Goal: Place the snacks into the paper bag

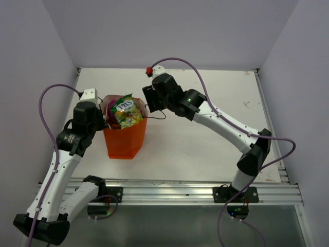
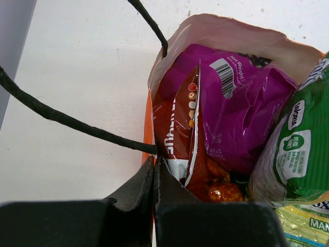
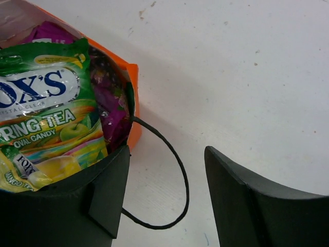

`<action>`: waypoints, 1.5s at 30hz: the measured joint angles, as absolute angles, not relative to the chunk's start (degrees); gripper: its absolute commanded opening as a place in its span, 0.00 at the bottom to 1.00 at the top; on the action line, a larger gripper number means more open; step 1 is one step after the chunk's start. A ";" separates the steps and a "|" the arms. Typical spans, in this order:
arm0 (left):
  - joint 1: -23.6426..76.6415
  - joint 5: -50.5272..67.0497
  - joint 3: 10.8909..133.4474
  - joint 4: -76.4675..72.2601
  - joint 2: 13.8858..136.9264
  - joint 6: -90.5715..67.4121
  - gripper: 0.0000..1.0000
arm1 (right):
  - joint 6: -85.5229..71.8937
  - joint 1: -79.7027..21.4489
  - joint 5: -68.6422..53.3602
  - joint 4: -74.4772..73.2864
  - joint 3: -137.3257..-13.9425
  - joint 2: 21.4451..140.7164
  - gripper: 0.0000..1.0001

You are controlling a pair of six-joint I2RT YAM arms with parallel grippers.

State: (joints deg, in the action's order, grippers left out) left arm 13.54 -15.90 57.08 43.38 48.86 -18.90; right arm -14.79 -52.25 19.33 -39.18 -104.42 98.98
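The orange paper bag point(image 1: 126, 141) stands upright at the table's left-centre, filled with snacks. In the left wrist view I look into its pale mouth point(image 2: 226, 25): a red-brown snack bag point(image 2: 177, 128), a purple packet point(image 2: 241, 108) and a green-and-white candy bag point(image 2: 298, 149) are inside. A yellow-green candy packet point(image 1: 126, 110) point(image 3: 46, 118) lies on top. My left gripper point(image 2: 156, 164) point(image 1: 105, 119) is shut on the bag's left rim. My right gripper point(image 3: 167, 152) point(image 1: 149, 100) hangs open just right of the bag, empty, over a loose cord handle point(image 3: 180, 170).
A second dark cord handle point(image 2: 77, 123) droops outside the bag's left side. A small red part point(image 1: 149, 71) sits on the right arm's cable near the back wall. A metal rail point(image 1: 169, 190) runs along the table's near edge, and walls close both sides.
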 measured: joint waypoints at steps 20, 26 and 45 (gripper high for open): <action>13.54 -15.68 57.08 43.51 48.58 -18.94 0.00 | -20.25 -52.60 8.95 -32.77 -97.36 102.04 0.43; 13.54 -13.65 56.82 42.70 48.31 -18.92 0.00 | -20.69 -52.82 6.46 -32.27 -99.07 104.97 0.00; 15.68 8.75 55.05 34.70 45.69 -22.39 0.00 | -16.99 -55.00 23.75 -59.51 -116.20 104.73 0.00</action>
